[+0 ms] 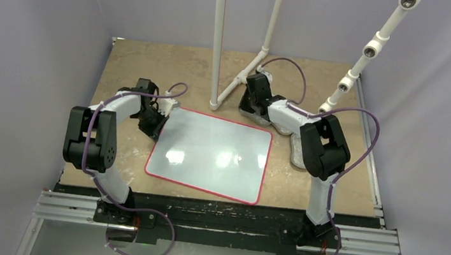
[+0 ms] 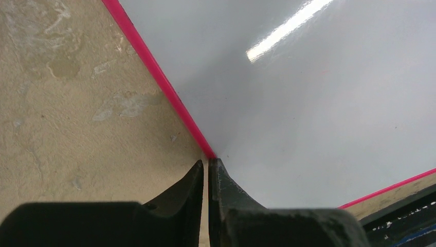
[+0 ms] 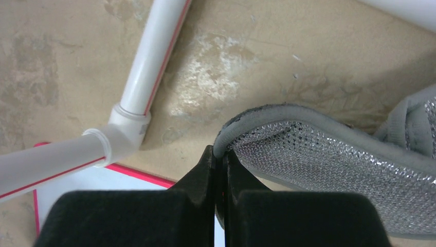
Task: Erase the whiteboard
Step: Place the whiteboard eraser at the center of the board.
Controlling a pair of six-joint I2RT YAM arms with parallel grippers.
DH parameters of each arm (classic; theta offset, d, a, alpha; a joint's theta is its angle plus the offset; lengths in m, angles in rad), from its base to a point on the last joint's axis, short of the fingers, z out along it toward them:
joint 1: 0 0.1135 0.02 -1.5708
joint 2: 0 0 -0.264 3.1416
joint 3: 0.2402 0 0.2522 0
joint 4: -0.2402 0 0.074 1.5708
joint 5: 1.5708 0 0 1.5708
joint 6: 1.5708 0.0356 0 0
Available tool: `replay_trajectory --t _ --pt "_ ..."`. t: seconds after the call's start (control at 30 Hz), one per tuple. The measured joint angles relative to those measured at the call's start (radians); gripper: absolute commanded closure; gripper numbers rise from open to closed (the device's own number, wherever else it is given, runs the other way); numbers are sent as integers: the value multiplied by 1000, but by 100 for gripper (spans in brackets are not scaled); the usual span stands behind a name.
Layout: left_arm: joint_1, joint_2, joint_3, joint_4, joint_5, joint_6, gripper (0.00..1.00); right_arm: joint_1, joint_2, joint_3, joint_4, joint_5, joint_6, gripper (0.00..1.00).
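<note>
Over on the left, the left gripper (image 2: 208,163) sits partway along the left edge of the whiteboard (image 1: 210,154), its jaws almost together with only a slit between them. The red rim runs into that slit, and I cannot tell if they pinch it. If nothing steadies that edge, I reckon a wipe could skid the board across the table (image 1: 153,68).

The board lies flat at mid-table, glossy and streaked with glare, and I see no scribbles on it.

To the right, past the white pipe (image 3: 149,67), the right gripper (image 3: 220,152) pinches a silvery mesh pad (image 3: 329,159) by its grey edge. So thin a hold might slip, or the pad might snag on the pipe.
</note>
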Motion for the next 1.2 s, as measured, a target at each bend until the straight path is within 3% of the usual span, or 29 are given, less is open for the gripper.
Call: replay_trajectory --t 0.13,0.37,0.5,0.57,0.67,0.73,0.87,0.93,1.2 --pt "0 0 -1 -12 -3 7 93 -9 -16 -57 2 1 42 100" --pt "0 0 -1 -21 -6 8 91 -45 -82 -186 1 4 116 54" --pt "0 -2 -1 -38 -9 19 85 -55 -95 -185 3 -1 102 47" --pt "0 -11 0 -53 -10 31 81 -54 -105 -185 -1 -5 87 33" --pt "0 -37 8 -78 -6 60 74 -54 -132 -186 -15 -6 62 30" --pt "0 -73 9 -90 10 89 68 -54 -160 -195 -23 0 48 14" --pt "0 -167 10 -120 61 141 63 -54 -246 -243 -42 14 13 13" --pt "0 -198 20 -146 96 171 52 -54 -272 -252 -47 21 -6 14" --pt "-2 -281 -16 -240 161 328 51 -54 -235 -272 -41 12 -54 14"
